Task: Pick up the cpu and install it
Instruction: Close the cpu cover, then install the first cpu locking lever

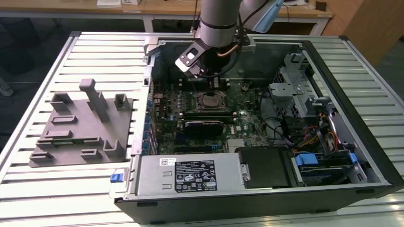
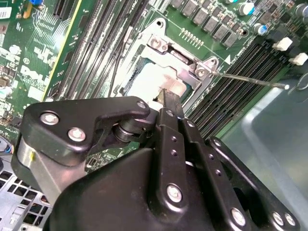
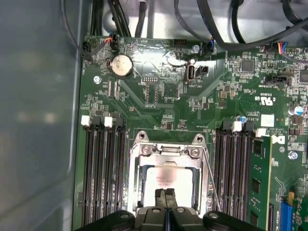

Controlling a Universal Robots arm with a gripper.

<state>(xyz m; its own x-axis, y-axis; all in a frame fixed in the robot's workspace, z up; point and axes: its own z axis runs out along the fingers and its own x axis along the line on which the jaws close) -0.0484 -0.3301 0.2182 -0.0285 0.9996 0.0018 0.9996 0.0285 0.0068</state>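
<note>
Even, bright overhead light in the exterior view, soft sheen on the table (image 1: 38, 189), case (image 1: 364, 118) interior shaded, cpu (image 3: 168, 182) (image 2: 151, 79) washed pale by glare in both wrist views, hot spot on the coin cell (image 3: 121, 65)

— What sort of place is this?
— A robotics lab: an open black metal computer case (image 1: 252, 205) lies on a pale ribbed metal bench (image 1: 94, 52).
— What else?
— A silver-grey robot arm (image 1: 218, 21) above the case, a grey plastic fixture block (image 1: 82, 127) beside it, and light wooden desks (image 1: 170, 7) beyond it.
</note>
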